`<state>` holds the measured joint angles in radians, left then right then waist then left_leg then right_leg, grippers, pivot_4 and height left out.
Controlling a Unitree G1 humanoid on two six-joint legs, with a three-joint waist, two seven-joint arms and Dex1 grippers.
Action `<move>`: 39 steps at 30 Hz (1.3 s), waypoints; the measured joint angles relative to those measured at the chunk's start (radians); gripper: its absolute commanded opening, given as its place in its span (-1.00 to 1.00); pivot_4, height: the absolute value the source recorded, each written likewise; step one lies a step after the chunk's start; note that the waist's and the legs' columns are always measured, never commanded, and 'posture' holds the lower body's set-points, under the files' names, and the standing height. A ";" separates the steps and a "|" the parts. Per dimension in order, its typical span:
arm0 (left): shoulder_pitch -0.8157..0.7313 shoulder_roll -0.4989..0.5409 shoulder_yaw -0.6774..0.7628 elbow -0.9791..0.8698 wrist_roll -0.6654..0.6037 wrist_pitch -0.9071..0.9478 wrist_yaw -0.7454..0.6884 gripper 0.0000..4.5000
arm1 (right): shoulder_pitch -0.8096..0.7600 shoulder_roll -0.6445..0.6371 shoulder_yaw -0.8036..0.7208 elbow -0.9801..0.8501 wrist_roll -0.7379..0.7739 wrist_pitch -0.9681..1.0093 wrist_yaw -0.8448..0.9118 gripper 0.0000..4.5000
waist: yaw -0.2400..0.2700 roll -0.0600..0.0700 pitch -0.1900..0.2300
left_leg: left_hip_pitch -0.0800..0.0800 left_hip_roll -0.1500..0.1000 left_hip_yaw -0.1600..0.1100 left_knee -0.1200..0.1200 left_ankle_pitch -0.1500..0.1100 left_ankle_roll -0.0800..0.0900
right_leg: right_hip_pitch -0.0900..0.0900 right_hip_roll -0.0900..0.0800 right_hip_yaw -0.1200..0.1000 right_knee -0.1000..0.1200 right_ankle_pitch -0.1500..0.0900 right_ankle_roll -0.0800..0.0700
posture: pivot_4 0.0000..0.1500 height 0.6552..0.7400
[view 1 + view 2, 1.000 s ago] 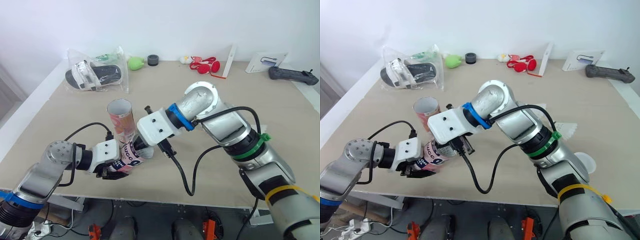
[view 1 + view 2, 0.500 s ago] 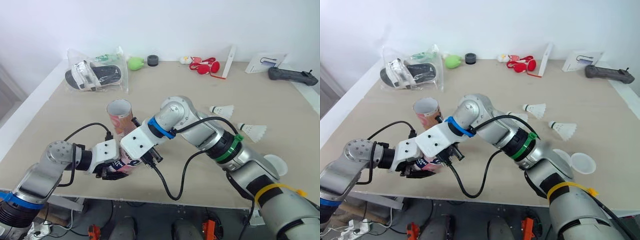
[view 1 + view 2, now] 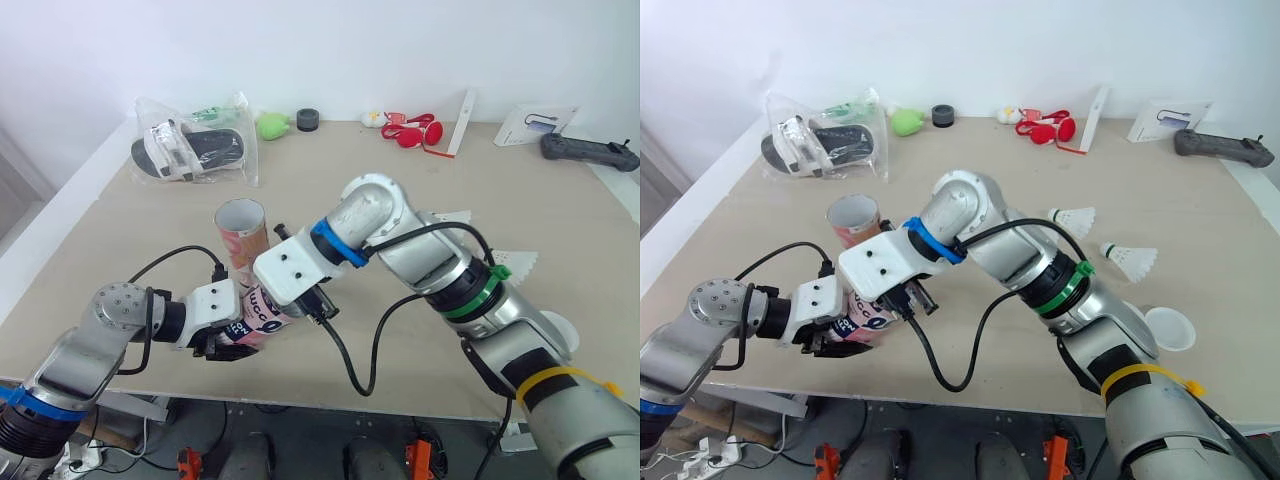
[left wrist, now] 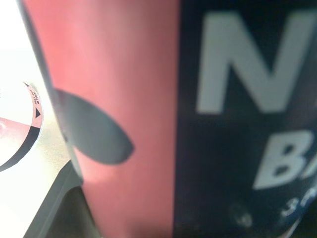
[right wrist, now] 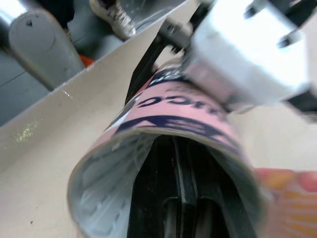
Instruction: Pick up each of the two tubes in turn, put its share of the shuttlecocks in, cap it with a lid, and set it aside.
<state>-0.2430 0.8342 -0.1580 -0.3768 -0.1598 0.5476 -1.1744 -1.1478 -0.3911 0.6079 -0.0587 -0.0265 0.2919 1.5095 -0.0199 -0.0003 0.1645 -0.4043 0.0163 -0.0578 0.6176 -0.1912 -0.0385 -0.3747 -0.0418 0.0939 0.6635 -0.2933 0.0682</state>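
Two cylindrical tubes are seen on the pale beige table (image 3: 520, 190), whose top is flat and matt. The standing tube (image 3: 241, 232) is set upright left of the table's middle. Its round mouth is open, and its smooth wall is printed in pink and red. The held tube (image 3: 265, 312) is tilted just in front of it, near the table's front edge, and is clamped at its lower part by the closed left gripper (image 3: 228, 340). Its wall is glossy pink, crossed by a dark navy band with white lettering. A pale, ribbed surface is seen inside its open mouth. The right gripper (image 5: 178, 188) is pushed into that mouth; whether it is open or closed cannot be told.

Two shuttlecocks (image 3: 1072, 217) are laid on their sides on the right half of the table, well apart from both tubes. Each has a white feathered skirt and a small rounded head. A white, round, shallow lid (image 3: 1170, 328) is placed near the front right edge.
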 measured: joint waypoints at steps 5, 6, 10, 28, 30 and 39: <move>-0.001 -0.003 0.000 0.003 -0.001 -0.004 0.002 0.37 | -0.011 -0.031 -0.011 -0.005 0.020 0.009 0.003 -0.98 | 0.000 -0.001 0.000 | 0.000 -0.002 0.000 0.000 0.000 0.000 | 0.000 -0.003 -0.001 0.000 0.000 0.000 | 1.00 1.00; 0.000 -0.003 0.000 0.003 -0.001 -0.004 0.002 0.37 | -0.011 -0.033 -0.016 -0.005 0.021 0.010 0.003 -0.98 | 0.000 -0.001 0.000 | 0.000 -0.002 0.000 0.000 0.000 0.000 | 0.000 -0.003 -0.001 0.000 0.000 0.001 | 1.00 1.00; -0.001 -0.003 0.000 0.007 -0.001 -0.010 -0.002 0.37 | -0.024 -0.054 -0.023 -0.005 0.025 0.011 0.002 -0.98 | 0.000 -0.001 0.000 | 0.000 -0.002 -0.001 0.000 0.000 0.000 | 0.000 -0.003 -0.002 0.000 -0.001 0.001 | 1.00 1.00; -0.005 -0.005 -0.003 0.014 0.002 -0.017 -0.008 0.37 | 0.025 0.028 0.101 0.032 -0.103 -0.052 -0.021 -0.98 | -0.001 0.000 0.000 | 0.000 -0.002 -0.003 0.000 0.000 0.000 | 0.001 -0.004 -0.007 0.000 -0.002 -0.001 | 1.00 1.00; -0.005 -0.005 -0.003 0.014 0.002 -0.018 -0.009 0.37 | 0.025 0.021 0.085 0.030 -0.077 -0.032 -0.006 -0.98 | 0.000 0.000 0.000 | -0.001 -0.002 -0.003 0.000 0.000 0.000 | 0.001 -0.005 -0.008 0.000 -0.002 -0.001 | 1.00 1.00; -0.002 -0.006 -0.002 0.013 -0.002 -0.027 -0.009 0.37 | -0.004 -0.095 -0.094 -0.082 0.117 0.077 0.037 -0.98 | 0.000 -0.001 0.001 | -0.002 -0.005 -0.005 0.000 0.000 0.000 | 0.002 -0.008 -0.011 0.000 -0.003 0.000 | 1.00 1.00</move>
<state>-0.2445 0.8282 -0.1598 -0.3634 -0.1618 0.5210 -1.1838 -1.1521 -0.4860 0.5140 -0.1406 0.0906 0.3689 1.5466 -0.0197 -0.0009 0.1653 -0.4064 0.0116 -0.0631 0.6175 -0.1912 -0.0385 -0.3731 -0.0502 0.0831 0.6635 -0.2965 0.0680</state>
